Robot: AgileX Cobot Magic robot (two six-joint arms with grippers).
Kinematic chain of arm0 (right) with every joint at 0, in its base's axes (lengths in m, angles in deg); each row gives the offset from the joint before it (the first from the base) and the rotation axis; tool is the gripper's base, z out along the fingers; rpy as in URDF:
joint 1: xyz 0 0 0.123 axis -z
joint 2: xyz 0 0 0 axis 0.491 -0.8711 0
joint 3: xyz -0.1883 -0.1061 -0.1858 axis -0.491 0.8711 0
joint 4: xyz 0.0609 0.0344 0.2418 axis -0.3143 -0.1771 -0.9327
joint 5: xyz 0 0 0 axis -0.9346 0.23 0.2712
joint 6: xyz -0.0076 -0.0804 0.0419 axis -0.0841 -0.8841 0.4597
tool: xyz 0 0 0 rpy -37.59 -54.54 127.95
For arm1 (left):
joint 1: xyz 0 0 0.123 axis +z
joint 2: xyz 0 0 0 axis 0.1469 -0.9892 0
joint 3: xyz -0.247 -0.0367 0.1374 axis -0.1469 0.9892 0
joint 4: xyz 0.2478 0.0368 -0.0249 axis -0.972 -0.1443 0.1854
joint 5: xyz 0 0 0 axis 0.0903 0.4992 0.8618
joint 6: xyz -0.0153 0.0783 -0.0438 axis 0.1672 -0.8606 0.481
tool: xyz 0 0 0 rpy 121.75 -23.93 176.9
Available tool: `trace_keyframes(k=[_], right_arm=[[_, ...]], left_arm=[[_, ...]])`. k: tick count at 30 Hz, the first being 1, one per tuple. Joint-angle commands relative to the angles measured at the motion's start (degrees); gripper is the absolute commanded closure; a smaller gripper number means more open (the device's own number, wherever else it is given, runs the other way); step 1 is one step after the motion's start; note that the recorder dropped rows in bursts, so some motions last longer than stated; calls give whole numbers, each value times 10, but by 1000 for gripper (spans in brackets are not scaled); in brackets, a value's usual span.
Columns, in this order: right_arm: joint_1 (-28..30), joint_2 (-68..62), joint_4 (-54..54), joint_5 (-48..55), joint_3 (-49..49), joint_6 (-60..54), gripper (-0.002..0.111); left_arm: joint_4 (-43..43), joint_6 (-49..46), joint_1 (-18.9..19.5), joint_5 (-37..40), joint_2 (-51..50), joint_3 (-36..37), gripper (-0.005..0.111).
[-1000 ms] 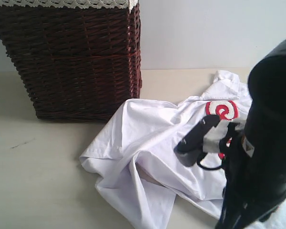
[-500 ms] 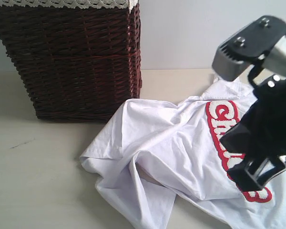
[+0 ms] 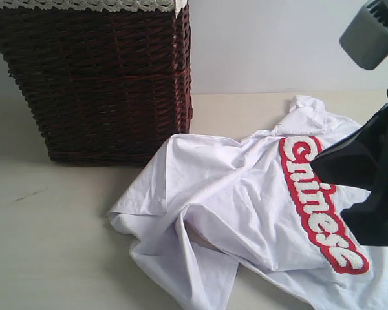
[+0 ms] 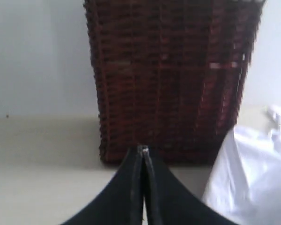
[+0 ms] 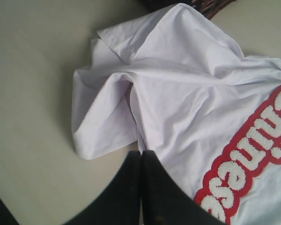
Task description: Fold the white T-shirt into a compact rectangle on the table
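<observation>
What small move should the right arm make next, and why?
Probably open the right gripper and lower it to the bunched fold of the white T-shirt: the jaws are shut and empty, and the shirt lies crumpled on the table, not yet flat.

The place reads as a robot test set-up dressed as a home laundry corner. A dark wicker basket point(image 3: 103, 84) with a lace-trimmed liner point(image 3: 84, 5) fills the upper left. A crumpled white T-shirt point(image 3: 233, 194) lies on a cream table point(image 3: 52, 245) before a plain pale wall point(image 3: 265, 45). A black robot arm point(image 3: 375, 194) stands at the right edge.
</observation>
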Motion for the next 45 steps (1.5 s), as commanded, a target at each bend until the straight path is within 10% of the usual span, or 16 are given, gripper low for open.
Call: trace_keyframes(k=[1,10,16,20,25,29,38,45], right_arm=[[-1,2,6,-8,-3,0,108],[-1,2,4,-8,-3,0,108],[-1,2,1,-8,-3,0,108],[-1,2,1,-10,-3,0,108],[-1,2,1,-10,-3,0,108],[-1,2,1,-10,-3,0,108],[-1,2,-7,-4,-3,0,108],[-1,2,-15,3,-3,0,108]], left_arm=[[124,85,2,-156,3,-2,107],[-11,237,-18,-25,-58,-145,107],[6,140,-50,93,-241,-316,107],[178,-83,-110,142,-429,-404,107],[260,-216,-238,51,-618,-394,107],[259,-221,-263,-18,-734,-394,106],[264,-208,-265,-106,-895,-411,39],[261,-197,-285,-125,-990,-483,37]])
